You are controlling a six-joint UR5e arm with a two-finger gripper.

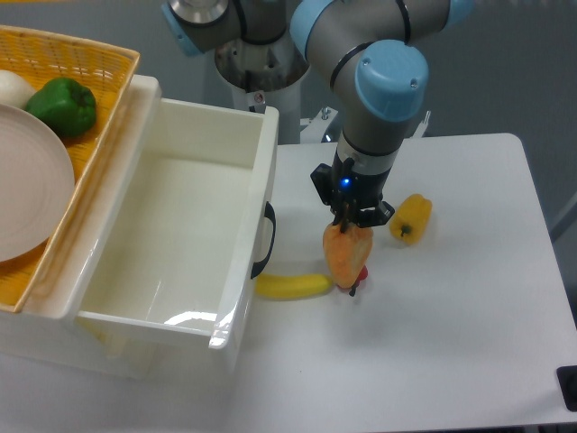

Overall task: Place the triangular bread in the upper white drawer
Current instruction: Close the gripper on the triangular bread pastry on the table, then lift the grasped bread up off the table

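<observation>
Above the worktop [433,343], the golden-orange triangular bread [347,255] is pinched at its top by closed fingers [351,219]; prob. light, crumbly.

You are looking at a bright, evenly lit scene under soft overhead light. The white table [451,361] reads clean, with only faint, diffuse shadows: one under the triangular bread [346,255] and one beside the banana [293,286]. Glare shows as a white patch on the floor of the upper white drawer [180,317] and along its glossy front rim. A small blue light glows on the end effector [352,221]. Focus is sharp throughout, with slight softness toward the top edge.
</observation>
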